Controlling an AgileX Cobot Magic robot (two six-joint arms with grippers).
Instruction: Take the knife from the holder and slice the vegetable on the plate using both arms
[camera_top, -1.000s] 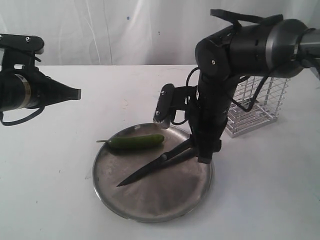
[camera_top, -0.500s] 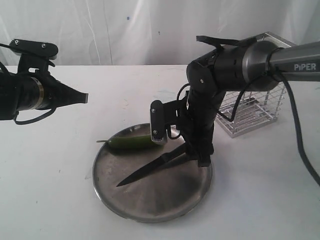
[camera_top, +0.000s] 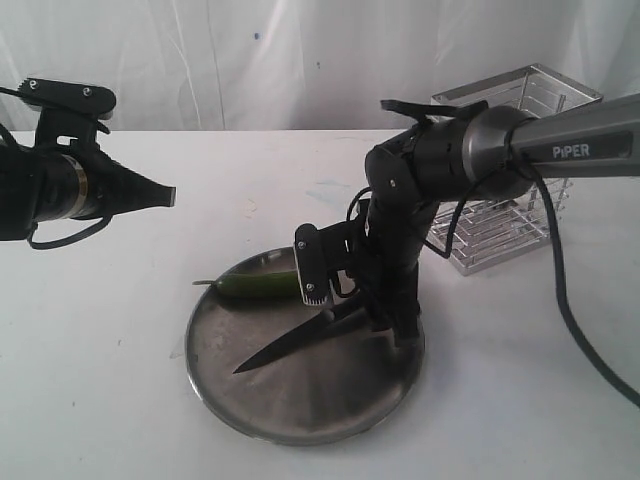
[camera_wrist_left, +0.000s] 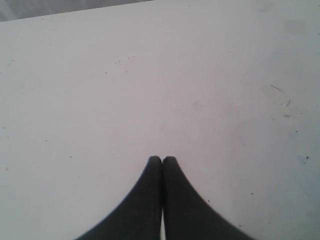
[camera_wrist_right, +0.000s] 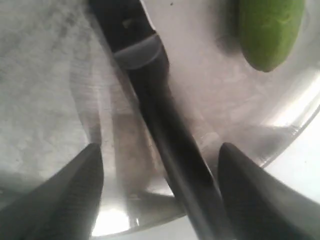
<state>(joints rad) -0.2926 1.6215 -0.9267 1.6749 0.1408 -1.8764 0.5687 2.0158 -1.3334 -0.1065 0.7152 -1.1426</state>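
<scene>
The black knife (camera_top: 285, 347) lies on the steel plate (camera_top: 300, 412), its tip toward the plate's front left and its handle toward the right rim. My right gripper (camera_top: 388, 322) stands open over that handle. In the right wrist view the knife handle (camera_wrist_right: 165, 115) runs between the spread fingers of my right gripper (camera_wrist_right: 160, 147), closer to one finger. The green chilli (camera_top: 255, 287) rests at the plate's back left edge, and its blunt end (camera_wrist_right: 267, 30) shows past the knife. My left gripper (camera_top: 168, 195) hovers shut above the table at far left, holding nothing (camera_wrist_left: 162, 158).
The silver wire holder (camera_top: 505, 235) stands behind the right arm at the back right, with no knife showing in it. A black cable (camera_top: 590, 340) trails from the right arm over the table's right side. White table surrounds the plate.
The right arm has swung lower and leftward, bringing its open fingers down around the knife handle. The left gripper shifted slightly right, then held. Knife and chilli stayed put.
</scene>
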